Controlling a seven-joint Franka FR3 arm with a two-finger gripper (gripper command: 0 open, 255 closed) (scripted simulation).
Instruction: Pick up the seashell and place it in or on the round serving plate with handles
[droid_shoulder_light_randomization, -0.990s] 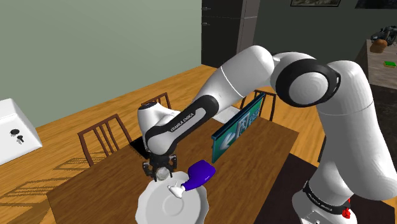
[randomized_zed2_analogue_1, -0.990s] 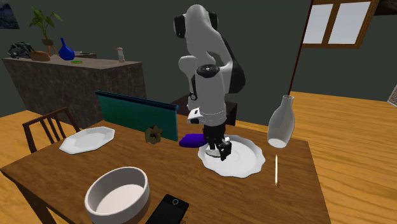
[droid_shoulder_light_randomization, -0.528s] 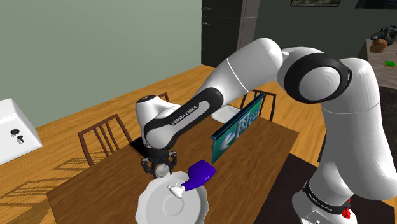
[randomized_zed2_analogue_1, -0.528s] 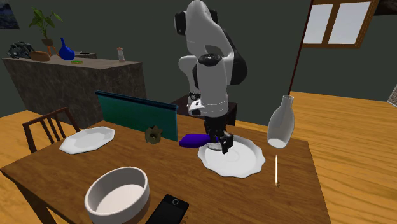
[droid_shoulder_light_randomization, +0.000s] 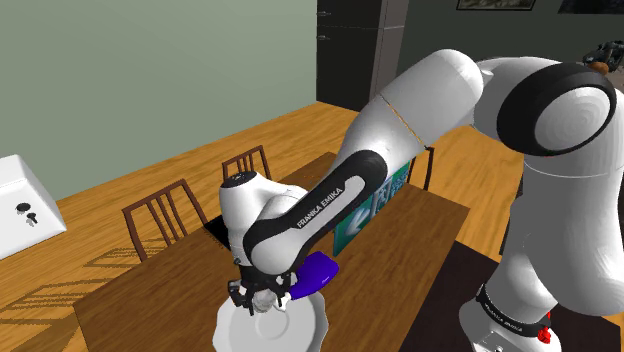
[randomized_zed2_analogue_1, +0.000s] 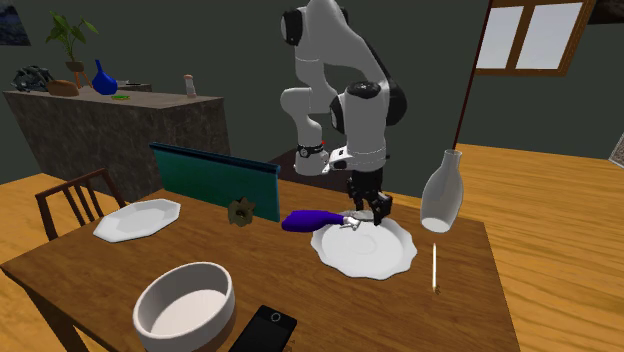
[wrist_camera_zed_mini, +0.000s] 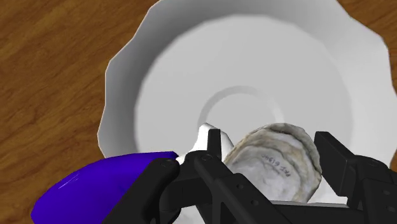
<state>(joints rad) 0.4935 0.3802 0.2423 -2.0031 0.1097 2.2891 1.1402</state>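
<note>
shell (wrist_camera_zed_mini: 277, 162) is up and in the jaws: both black fingers (wrist_camera_zed_mini: 213, 159) press against its sides, so it's clasped, not just sitting between them. a pale, rough, rounded thing, hanging right over the white plate (wrist_camera_zed_mini: 254, 57), a little off the ring in its middle. in the second exterior view the jaws hang above the far part of the plate (randomized_zed2_analogue_1: 385, 262), the arm (randomized_zed2_analogue_1: 365, 120) reaching down from behind. whether the shell touches the plate's floor, i can't tell; it looks a shade clear of it.

one thing to watch: a blue thing (wrist_camera_zed_mini: 95, 188) with a white tip (wrist_camera_zed_mini: 203, 135) lies across the plate's rim, on the second exterior view's left. that tip sits just beside the shell and the finger on that side.

so, by my reading: pick done, carry done, shell over the target. left to do: ease down the last bit, open the jaws, and lift away without dragging the shell back out or nudging the blue thing. the plate is a shallow scalloped dish on the wooden table (wrist_camera_zed_mini: 51, 76), so i'd expect the shell to stay put once let go.
</note>
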